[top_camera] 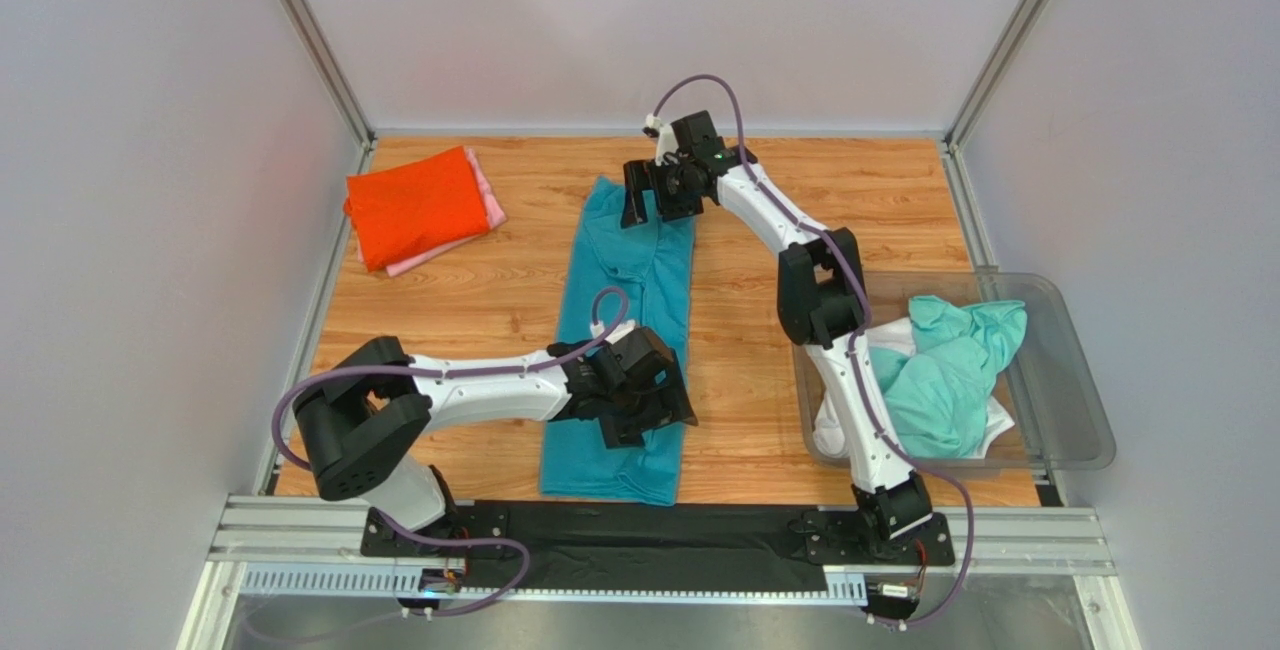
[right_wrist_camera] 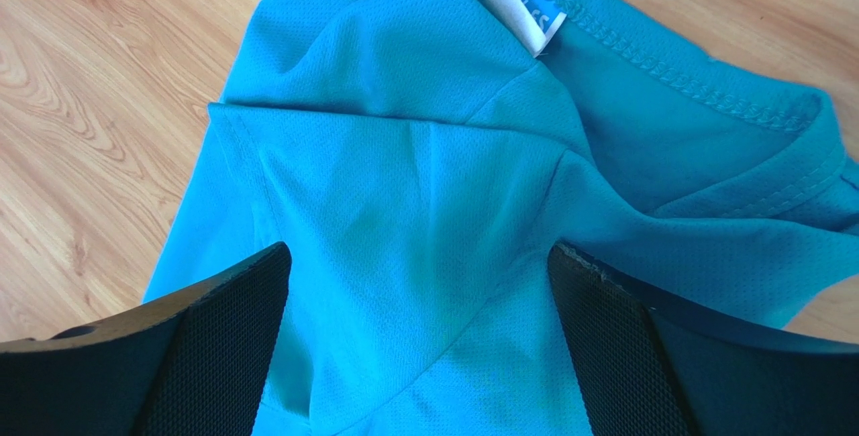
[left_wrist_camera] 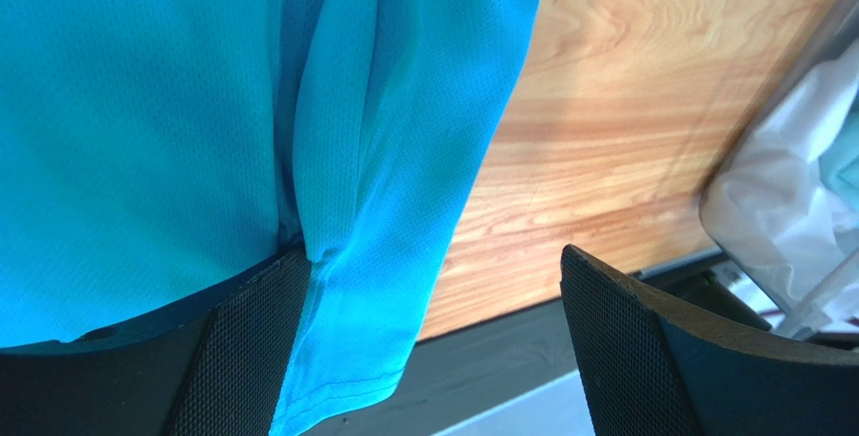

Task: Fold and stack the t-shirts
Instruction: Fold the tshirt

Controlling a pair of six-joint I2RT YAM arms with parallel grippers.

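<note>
Left gripper (left_wrist_camera: 432, 255) is hovering, jaws wide, over the near hem of the teal t-shirt (top_camera: 639, 283), which is lying lengthwise on the table (top_camera: 751, 320). Right gripper (right_wrist_camera: 418, 250) is gaping over its collar. Right of it, the bin (top_camera: 1074, 410) is holding the mint-green t-shirt (top_camera: 947, 373). Left of it, the orange-red t-shirt (top_camera: 413, 208) is lying folded.

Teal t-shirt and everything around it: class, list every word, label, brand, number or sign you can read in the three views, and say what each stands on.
White neck tag, sewn inside the collar of the teal t-shirt: a few blue letters show, but they are partly folded away and too blurred to read.
Nothing else in any view carries readable text, numbers or signs.
</note>
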